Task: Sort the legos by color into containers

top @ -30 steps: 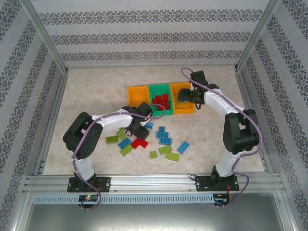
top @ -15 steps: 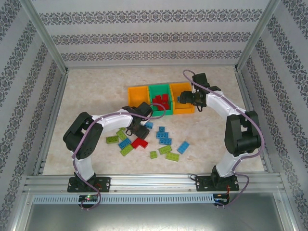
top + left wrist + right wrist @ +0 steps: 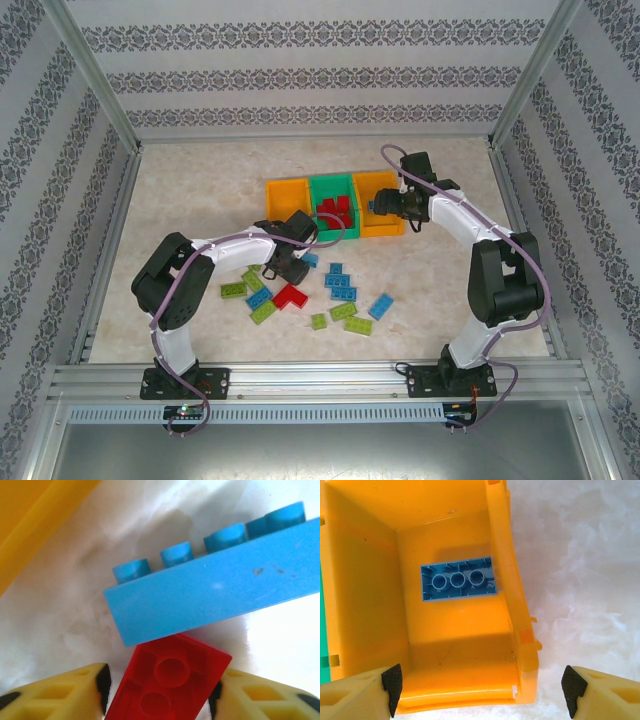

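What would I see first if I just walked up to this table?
Probably the bright row of bins mid-table, orange, green, orange, with red bricks piled in the green one and blue and lime bricks scattered in front. Close up, a red brick sits between the left tool's yellow fingers, and one blue brick lies upside down in an orange bin.
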Motion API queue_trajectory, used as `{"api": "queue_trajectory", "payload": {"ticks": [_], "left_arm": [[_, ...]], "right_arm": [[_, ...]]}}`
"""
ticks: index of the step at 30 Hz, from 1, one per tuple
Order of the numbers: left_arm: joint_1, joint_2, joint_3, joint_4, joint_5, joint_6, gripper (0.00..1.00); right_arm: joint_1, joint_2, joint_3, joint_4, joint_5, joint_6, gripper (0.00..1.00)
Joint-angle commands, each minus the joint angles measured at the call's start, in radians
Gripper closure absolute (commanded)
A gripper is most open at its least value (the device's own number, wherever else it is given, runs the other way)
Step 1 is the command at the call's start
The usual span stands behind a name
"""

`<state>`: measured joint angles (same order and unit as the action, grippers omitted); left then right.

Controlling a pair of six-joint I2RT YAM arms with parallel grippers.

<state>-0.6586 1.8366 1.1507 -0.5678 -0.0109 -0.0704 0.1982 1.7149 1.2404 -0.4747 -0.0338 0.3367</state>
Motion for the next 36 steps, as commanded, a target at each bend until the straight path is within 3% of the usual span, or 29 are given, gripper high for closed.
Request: {"api": "queue_trajectory", "payload": {"ticks": [1,7,22,36], "left_arm": [[0.011,0.006,0.012,0.003,0.014,0.005,0.54],[0.011,-0.039,-0.010,0.005,0.028,-0.030,0.71],[0.011,-0.185,0.101,-0.032,0.030,-0.132,0.78],[0.044,0.187,0.679,-0.110,0.097,-0.254,0.79]], "right_arm": [[-0.013,-0.031,-0.012,0.001,0.013,0.009,0.14],[-0.013,-0.039,-0.021,0.002,0.015,0.007,0.14],[-0.016,-0.106,-0.072,0.012,-0.010,0.013,0.13],[0.056,-0.269,-0.295,0.016,-0.006,0.097,0.13]]}}
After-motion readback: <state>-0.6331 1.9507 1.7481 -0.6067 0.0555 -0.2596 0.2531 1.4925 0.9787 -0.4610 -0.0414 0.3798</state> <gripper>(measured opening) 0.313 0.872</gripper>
